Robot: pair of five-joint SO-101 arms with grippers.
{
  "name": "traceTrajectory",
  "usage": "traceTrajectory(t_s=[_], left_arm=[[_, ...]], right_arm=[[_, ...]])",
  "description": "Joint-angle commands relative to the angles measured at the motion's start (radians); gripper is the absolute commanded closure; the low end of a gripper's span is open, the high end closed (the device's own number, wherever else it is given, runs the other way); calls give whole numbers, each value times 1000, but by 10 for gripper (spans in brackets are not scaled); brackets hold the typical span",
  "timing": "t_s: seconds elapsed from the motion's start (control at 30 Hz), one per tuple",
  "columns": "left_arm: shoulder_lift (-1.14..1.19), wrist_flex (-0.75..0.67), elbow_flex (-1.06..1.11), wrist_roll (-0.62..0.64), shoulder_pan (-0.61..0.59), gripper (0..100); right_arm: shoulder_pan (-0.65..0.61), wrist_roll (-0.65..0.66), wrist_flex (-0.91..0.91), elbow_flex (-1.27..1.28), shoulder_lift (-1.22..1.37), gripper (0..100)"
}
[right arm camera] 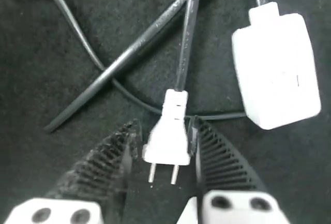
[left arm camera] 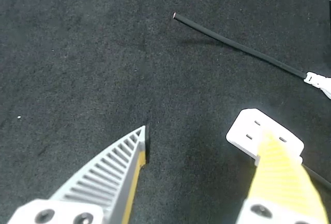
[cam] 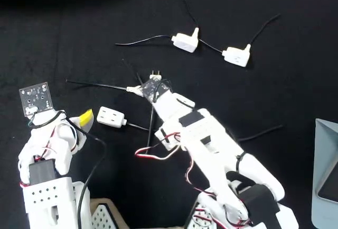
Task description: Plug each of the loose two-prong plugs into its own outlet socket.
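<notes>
Black cloth [cam: 63,33] covers the table. Near its middle the right gripper's open fingers stand on either side of a white plug [right arm camera: 168,144], and the prongs point toward the wrist camera. The left gripper [left arm camera: 201,131] is spread, with its yellow finger [left arm camera: 279,172] over one outlet [left arm camera: 248,128]. A second outlet [cam: 186,42] and a third outlet [cam: 237,56] lie farther back.

the left gripper [left arm camera: 201,133] hovers over the black cloth [left arm camera: 77,53], jaws spread wide. the tip of its yellow finger [left arm camera: 279,177] overlaps a white outlet socket [left arm camera: 248,131] with two slot pairs. farther off runs a black cable [left arm camera: 238,48], one end free, the other meeting a white plug [left arm camera: 320,83]
</notes>
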Motion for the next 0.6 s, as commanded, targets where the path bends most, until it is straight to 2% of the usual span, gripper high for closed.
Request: traceTrajectory(t_s=[0.0, 0.27, 0.57], left_arm=[[-8, -20, -4, 3, -12, 668], [-8, -20, -4, 3, -12, 668], [-8, -20, -4, 3, -12, 668]], right_arm=[[34, -8, 8, -48, -33, 849], [-46, -9, 97, -24, -153, 849], [-5, -9, 21, -19, 13, 849]])
